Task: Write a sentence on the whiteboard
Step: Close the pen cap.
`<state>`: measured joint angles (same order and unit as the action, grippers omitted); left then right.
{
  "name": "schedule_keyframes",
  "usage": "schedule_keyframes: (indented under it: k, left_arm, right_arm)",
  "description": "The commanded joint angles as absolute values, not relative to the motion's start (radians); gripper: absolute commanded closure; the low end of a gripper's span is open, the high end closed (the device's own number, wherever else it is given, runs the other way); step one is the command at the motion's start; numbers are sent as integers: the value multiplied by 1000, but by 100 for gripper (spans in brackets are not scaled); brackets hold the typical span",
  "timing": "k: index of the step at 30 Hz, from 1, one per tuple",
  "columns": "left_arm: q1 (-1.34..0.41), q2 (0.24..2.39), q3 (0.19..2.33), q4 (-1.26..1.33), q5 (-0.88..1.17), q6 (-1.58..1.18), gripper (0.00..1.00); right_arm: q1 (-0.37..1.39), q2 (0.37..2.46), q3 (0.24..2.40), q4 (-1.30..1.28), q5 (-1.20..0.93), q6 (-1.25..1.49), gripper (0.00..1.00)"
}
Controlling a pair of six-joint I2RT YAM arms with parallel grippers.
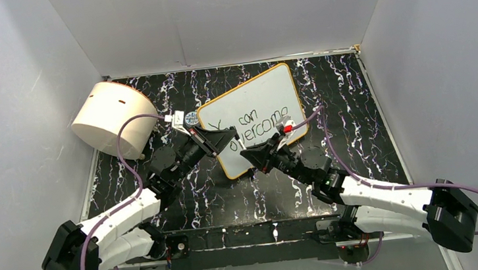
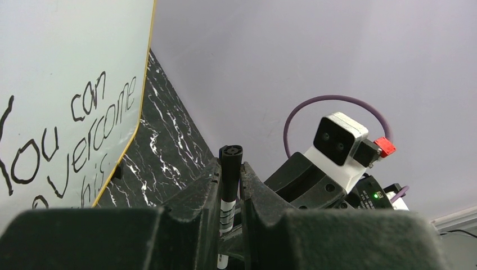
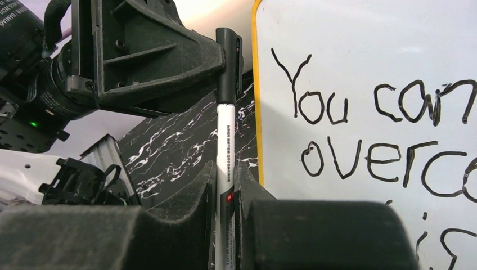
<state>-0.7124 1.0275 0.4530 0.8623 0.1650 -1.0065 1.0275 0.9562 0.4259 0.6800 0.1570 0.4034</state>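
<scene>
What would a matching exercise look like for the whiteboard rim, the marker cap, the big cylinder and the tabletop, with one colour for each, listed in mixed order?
Things:
1. whiteboard rim
2. marker cap
3. cylinder
4. tabletop

Colours:
A. cream
B. black with white veins
C. orange-yellow
D. plain black

Pairs: 1-C, 2-D, 3-A, 4-B
</scene>
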Motion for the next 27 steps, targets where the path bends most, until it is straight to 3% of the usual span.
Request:
schedule_keyframes:
  k: [1,11,18,27]
  left_arm:
    - [-789,1059,429,794,385,-996,100]
    - [-829,1115,428,763,335,-1033,100]
    - [-837,1016,413,585,158,-991,100]
    - [-854,1005,437,539,120,-1037,100]
  right_arm:
    - [985,943,465,950,151,446,100]
    - [917,956,479,939,134,431,100]
    - [910,953,471,903,125,343,100]
    - [910,985,508,840,86,282,100]
